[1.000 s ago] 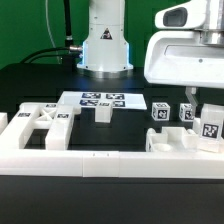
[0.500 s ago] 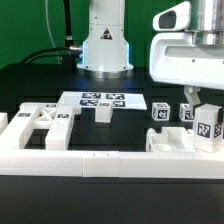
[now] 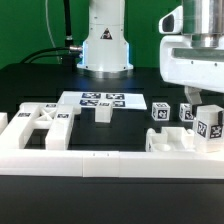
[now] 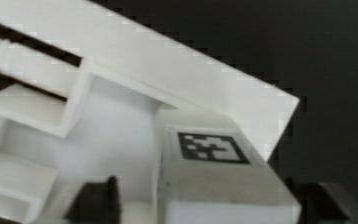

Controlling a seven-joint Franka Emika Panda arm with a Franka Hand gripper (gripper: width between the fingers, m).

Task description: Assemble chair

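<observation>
Pincer [image 3: 205, 106] spread astride a tagged white chair block [image 3: 209, 126], slim gap beside each finger, the block well to the exterior view's right of the marker board [image 3: 100, 100], cut-out panel [image 3: 40, 122] to the exterior view's left of it.

A glossy white, rounded column [image 3: 104, 25] is seen as the arm's base, and a dark triangular warning label [image 3: 104, 46] is set on its front. Black cables [image 3: 66, 25] are run down beside it, and a pale cable [image 3: 40, 55] is looped out to the exterior view's left. A large glossy white, round-cornered housing [image 3: 195, 58] is carried at the wrist, marked by a dark round spot [image 3: 170, 20]. Beneath it the gripper [image 3: 205, 108] is fitted with two short dark fingers [image 4: 98, 198], which are blurred in the wrist view.
</observation>
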